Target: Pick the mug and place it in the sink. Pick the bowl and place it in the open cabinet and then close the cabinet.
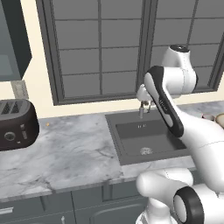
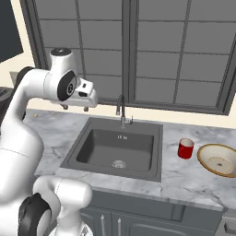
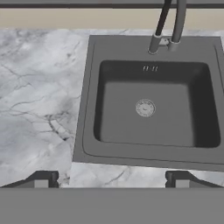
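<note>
On the far left of your counter (image 1: 65, 148) sits the dark toaster (image 1: 17, 124). Next comes the sink (image 2: 115, 150) with its faucet (image 2: 121, 110); your gripper (image 3: 111, 178) hangs above its left rim, fingers spread wide and holding nothing. Right of the sink you have the red mug (image 2: 185, 148) upright on the marble, and just beside it the tan bowl (image 2: 219, 160).

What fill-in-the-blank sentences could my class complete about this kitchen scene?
1. The mug standing on the counter is coloured ____.
2. The bowl lies to the ____ of the mug in the right base view.
3. The sink holds ____ dishes.
4. The tool has its jaws ____.

Missing words: red; right; no; open
</note>
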